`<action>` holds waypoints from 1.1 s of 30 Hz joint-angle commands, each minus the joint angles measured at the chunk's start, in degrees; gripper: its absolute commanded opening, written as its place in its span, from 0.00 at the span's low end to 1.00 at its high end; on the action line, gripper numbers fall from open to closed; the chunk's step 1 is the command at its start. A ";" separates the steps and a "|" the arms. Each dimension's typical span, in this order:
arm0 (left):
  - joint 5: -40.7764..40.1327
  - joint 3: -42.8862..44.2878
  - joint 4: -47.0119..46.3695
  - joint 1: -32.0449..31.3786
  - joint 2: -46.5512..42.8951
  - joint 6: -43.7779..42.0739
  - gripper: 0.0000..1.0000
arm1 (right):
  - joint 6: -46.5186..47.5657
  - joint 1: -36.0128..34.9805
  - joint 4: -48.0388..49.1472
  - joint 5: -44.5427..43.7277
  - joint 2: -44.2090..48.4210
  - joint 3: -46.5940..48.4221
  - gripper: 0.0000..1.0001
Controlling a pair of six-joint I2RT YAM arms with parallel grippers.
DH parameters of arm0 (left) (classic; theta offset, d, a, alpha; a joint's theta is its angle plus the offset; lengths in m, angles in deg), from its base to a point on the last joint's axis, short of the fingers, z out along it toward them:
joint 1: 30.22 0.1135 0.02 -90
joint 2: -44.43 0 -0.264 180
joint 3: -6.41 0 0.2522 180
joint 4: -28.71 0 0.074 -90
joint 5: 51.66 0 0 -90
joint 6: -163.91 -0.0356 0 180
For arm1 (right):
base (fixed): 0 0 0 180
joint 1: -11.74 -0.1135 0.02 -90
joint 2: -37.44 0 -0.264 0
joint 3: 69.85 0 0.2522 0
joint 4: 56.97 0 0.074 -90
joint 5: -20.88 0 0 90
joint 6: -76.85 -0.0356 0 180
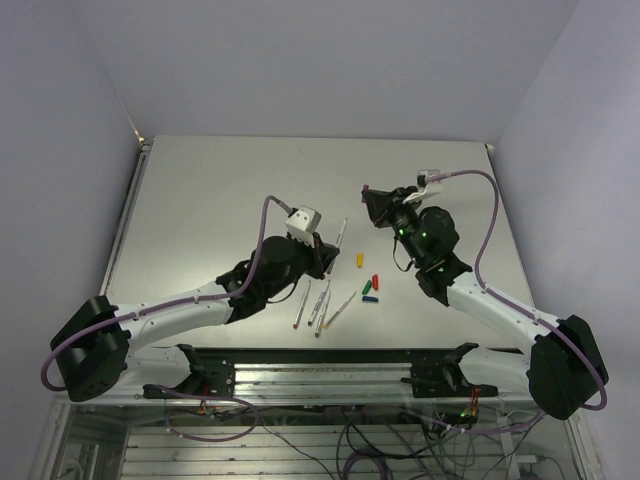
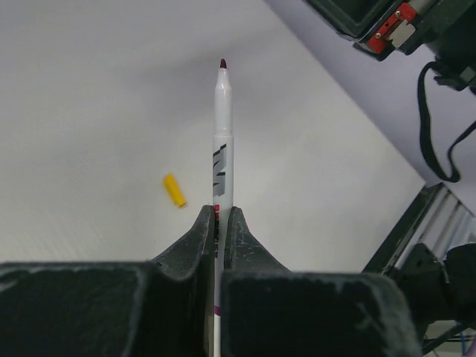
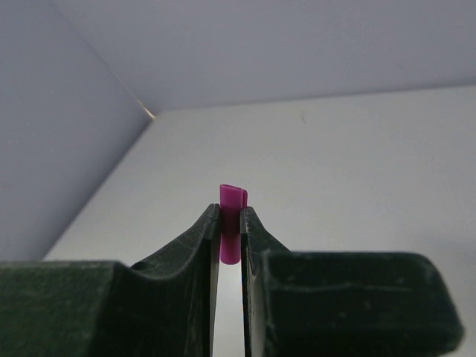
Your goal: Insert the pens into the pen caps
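Observation:
My left gripper (image 2: 221, 212) is shut on a grey-white pen (image 2: 222, 126) whose dark red tip points away from it, held above the table. In the top view the left gripper (image 1: 326, 253) sits mid-table with this pen (image 1: 341, 233) sticking out up and to the right. My right gripper (image 3: 230, 212) is shut on a small magenta cap (image 3: 232, 195), held upright in the air; in the top view the right gripper (image 1: 372, 204) is just right of the held pen's tip. A yellow cap (image 1: 359, 260) (image 2: 174, 190), a red cap (image 1: 376, 280), a green cap (image 1: 366, 287) and a blue cap (image 1: 370, 298) lie on the table.
Four more pens (image 1: 320, 302) lie side by side near the table's front edge, below the left gripper. The right arm's wrist (image 2: 387, 22) shows at the top right of the left wrist view. Walls close the table's back and sides.

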 commanded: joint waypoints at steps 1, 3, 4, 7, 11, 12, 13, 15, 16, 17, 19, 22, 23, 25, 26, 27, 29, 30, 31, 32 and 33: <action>4.97 0.38 -9.21 0.23 1.29 1.93 0.07 | -3.67 0.00 11.69 5.23 -0.49 -1.18 0.00; 5.60 0.10 -10.81 0.65 1.50 2.61 0.07 | -4.35 -0.03 12.99 6.08 -0.28 -1.62 0.00; 5.94 -0.25 -11.64 0.83 1.50 2.95 0.07 | -4.53 -0.01 13.60 6.35 -0.14 -2.02 0.00; 6.79 -0.87 -13.79 1.71 1.74 4.46 0.07 | -5.56 0.00 15.38 6.89 0.27 -3.39 0.00; 7.35 -1.38 -15.85 2.47 2.02 5.60 0.07 | -7.26 0.00 16.69 7.80 0.67 -4.85 0.00; 7.35 -1.39 -15.84 2.60 2.03 5.62 0.07 | -7.59 -0.02 17.05 7.86 0.79 -5.17 0.00; 7.27 -1.39 -15.82 2.65 2.03 5.70 0.07 | -7.93 0.04 17.15 7.86 0.97 -5.45 0.00; 7.18 -1.43 -15.64 2.80 2.03 5.71 0.07 | -8.23 0.00 17.21 7.86 1.29 -5.77 0.00; 7.16 -1.47 -15.64 2.76 2.03 5.71 0.07 | -8.40 0.00 17.14 7.95 1.34 -5.83 0.00; 7.12 -1.48 -15.55 2.76 2.10 5.71 0.07 | -8.54 0.00 17.15 8.02 1.37 -5.84 0.00; 7.19 -1.48 -15.62 2.90 2.24 5.79 0.07 | -8.96 0.01 17.59 8.21 1.30 -5.91 0.00; 7.64 -1.26 -15.54 2.87 2.59 5.71 0.07 | -9.51 0.04 18.54 8.30 0.91 -6.14 0.00; 7.83 -1.15 -15.44 2.90 2.75 5.71 0.07 | -9.67 -0.04 19.04 8.23 0.76 -6.25 0.00; 8.07 -0.99 -15.22 2.92 3.03 5.62 0.07 | -10.04 -0.03 19.83 7.97 0.57 -6.34 0.00; 8.09 -0.96 -15.14 2.88 3.08 5.62 0.07 | -10.12 0.00 19.90 8.06 0.44 -6.22 0.00; 8.00 -1.03 -15.11 2.85 3.08 5.62 0.07 | -10.19 0.00 19.77 8.23 0.30 -5.98 0.00; 7.75 -1.12 -15.07 2.89 3.01 5.54 0.07 | -10.40 0.00 19.63 8.82 0.22 -5.78 0.00; 7.60 -1.20 -15.03 2.85 2.93 5.53 0.07 | -10.55 0.00 19.65 8.93 0.15 -5.80 0.00; 7.50 -1.29 -14.95 2.87 2.85 5.50 0.07 | -10.65 0.00 19.44 9.12 0.20 -5.80 0.00; 7.25 -1.42 -14.94 2.84 2.70 5.57 0.07 | -10.75 0.00 19.31 9.17 0.21 -5.83 0.00; 7.10 -1.59 -15.11 2.88 2.57 5.66 0.07 | -10.76 0.00 19.42 9.34 0.20 -5.94 0.00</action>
